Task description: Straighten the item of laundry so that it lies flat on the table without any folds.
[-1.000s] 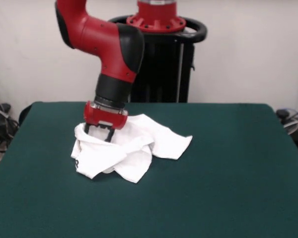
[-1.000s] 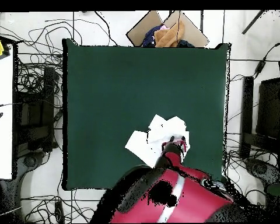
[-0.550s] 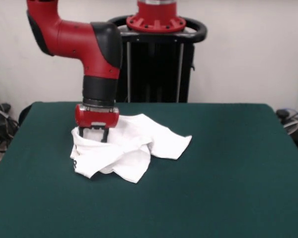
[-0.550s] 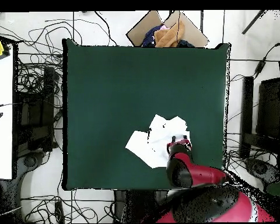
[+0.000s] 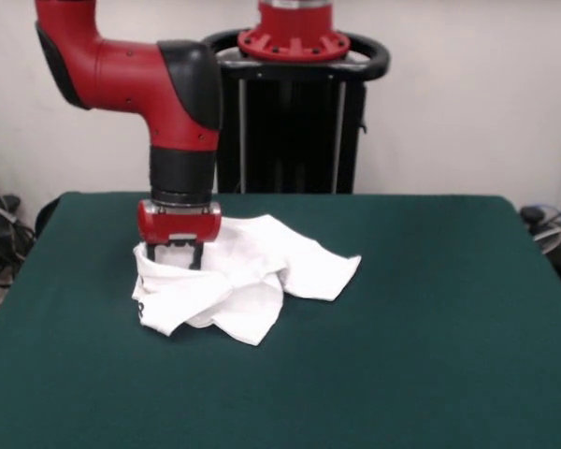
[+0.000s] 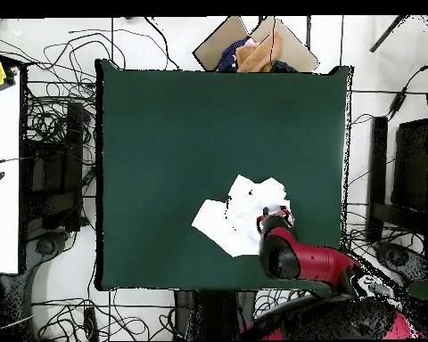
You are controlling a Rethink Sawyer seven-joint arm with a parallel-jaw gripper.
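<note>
The item of laundry (image 5: 262,276) is a white shirt lying crumpled in overlapping folds on the left half of the green table (image 5: 430,318). One flap reaches out to the right, and a little black print shows at its left edge. My gripper (image 5: 175,256) points straight down onto the shirt's back-left part, where the cloth bunches up. Its two dark fingers stand apart, with white cloth showing between them. In the overhead view the shirt (image 6: 231,218) lies near the table's (image 6: 182,134) lower right, with the gripper (image 6: 273,214) at the shirt's right end.
A cardboard box (image 6: 253,49) holding coloured cloth sits beyond the table's top edge in the overhead view. Cables (image 6: 53,116) cover the floor around the table. A white bench (image 6: 4,169) stands at the left, and the black pedestal (image 5: 294,122) stands behind the table.
The arm swung left in the front view, turning the gripper a little while its fingers stayed nearly in place. The shirt barely shifted.
</note>
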